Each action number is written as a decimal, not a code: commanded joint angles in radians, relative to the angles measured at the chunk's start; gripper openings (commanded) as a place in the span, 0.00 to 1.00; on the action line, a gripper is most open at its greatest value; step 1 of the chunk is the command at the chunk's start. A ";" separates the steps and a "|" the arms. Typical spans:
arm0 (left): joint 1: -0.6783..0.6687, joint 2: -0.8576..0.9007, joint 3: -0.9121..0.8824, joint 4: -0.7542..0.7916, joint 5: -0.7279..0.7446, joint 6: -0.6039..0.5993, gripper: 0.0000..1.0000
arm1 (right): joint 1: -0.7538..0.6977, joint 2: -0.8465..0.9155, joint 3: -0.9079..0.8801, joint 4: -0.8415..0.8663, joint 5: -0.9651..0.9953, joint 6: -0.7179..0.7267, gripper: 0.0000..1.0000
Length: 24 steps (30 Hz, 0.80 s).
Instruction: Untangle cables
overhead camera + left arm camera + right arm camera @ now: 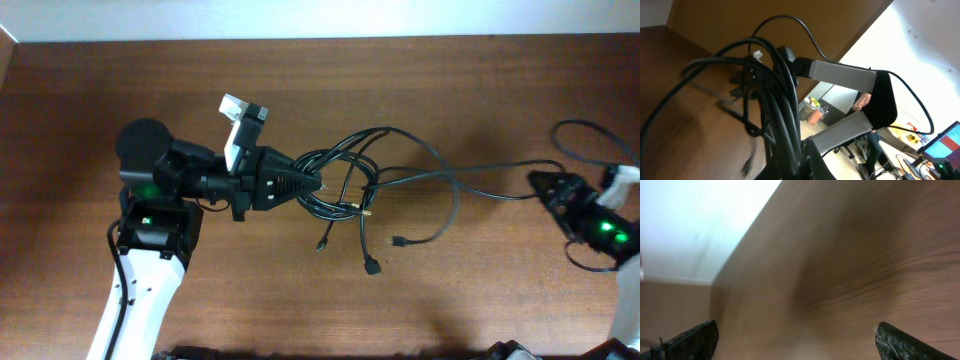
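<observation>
The cables [345,175] are thin black cords tangled in a bundle at the table's middle, with loose plug ends [371,266] trailing toward the front and one strand [480,190] running right. My left gripper [312,185] is shut on the bundle's left side; in the left wrist view the cords [775,100] fill the frame and run down between the fingers [802,160]. My right gripper [545,188] sits at the far right near the end of the long strand. In the right wrist view its fingers [795,340] are wide apart with only blurred table between them.
The brown wooden table [480,90] spans the view, with its far edge along the top. A thicker black wire [590,135] loops by the right arm at the right edge.
</observation>
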 commanded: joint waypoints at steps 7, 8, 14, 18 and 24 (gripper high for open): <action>-0.027 -0.026 0.023 -0.047 -0.148 -0.010 0.00 | 0.357 0.005 0.005 -0.101 -0.201 -0.444 0.99; -0.027 -0.026 0.023 -0.067 -0.175 -0.010 0.00 | 0.386 0.005 0.005 -0.104 -0.227 -0.475 0.99; -0.026 -0.026 0.023 -0.128 -0.281 -0.010 0.00 | 0.467 0.004 0.005 -0.105 -0.352 -0.521 0.99; -0.026 -0.026 0.023 -0.134 -0.246 0.053 0.00 | 0.476 -0.026 0.005 -0.142 -0.394 -0.523 0.99; -0.026 -0.026 0.023 -0.144 0.002 0.403 0.00 | 0.499 -0.211 0.006 -0.144 -0.361 -0.519 1.00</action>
